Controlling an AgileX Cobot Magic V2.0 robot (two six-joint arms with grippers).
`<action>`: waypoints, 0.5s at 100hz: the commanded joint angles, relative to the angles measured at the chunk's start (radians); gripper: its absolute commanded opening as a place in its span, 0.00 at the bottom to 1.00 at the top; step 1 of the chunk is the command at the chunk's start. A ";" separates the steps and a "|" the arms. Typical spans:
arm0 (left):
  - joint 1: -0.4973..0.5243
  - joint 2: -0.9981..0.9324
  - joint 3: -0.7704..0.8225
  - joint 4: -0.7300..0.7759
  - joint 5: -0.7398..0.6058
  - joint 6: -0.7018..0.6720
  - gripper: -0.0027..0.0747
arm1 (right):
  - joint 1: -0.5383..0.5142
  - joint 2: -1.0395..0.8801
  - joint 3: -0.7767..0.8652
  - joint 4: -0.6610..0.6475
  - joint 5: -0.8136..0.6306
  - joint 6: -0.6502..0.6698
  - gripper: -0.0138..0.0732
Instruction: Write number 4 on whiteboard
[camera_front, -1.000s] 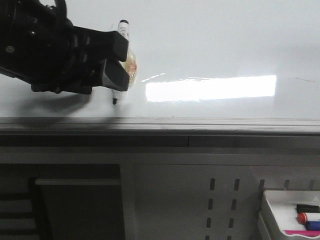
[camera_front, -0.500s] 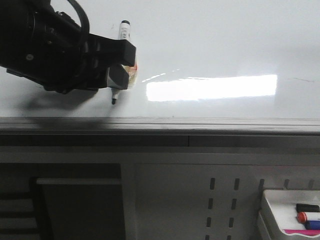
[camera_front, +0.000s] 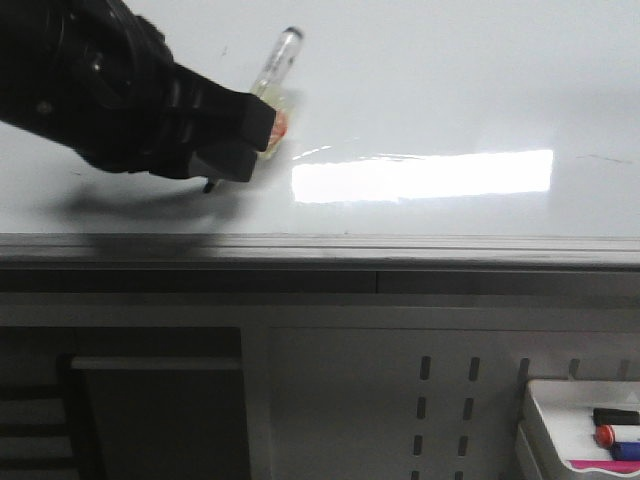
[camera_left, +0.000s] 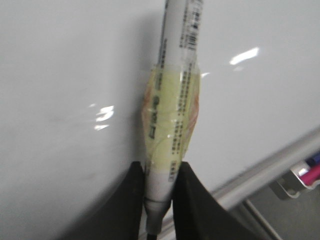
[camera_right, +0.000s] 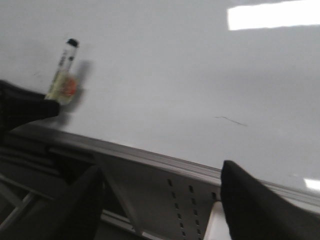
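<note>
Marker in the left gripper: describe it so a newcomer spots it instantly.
Start at the large whiteboard filling the front view. At its lower left the black left gripper clamps a slim white marker, tilted up and right. Yellowish tape wraps its middle, unlike the loose markers in the white tray at lower right.

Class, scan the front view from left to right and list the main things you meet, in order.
Left gripper → marker clamped in it → bright glare on the whiteboard → small tray of markers at lower right.
</note>
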 joint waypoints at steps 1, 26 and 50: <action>-0.044 -0.098 -0.055 0.225 0.040 -0.002 0.01 | 0.042 0.025 -0.071 0.137 -0.021 -0.185 0.64; -0.201 -0.253 -0.077 0.681 0.240 -0.002 0.01 | 0.182 0.121 -0.183 0.222 0.019 -0.338 0.64; -0.303 -0.310 -0.077 0.797 0.252 -0.002 0.01 | 0.343 0.262 -0.252 0.228 0.055 -0.428 0.64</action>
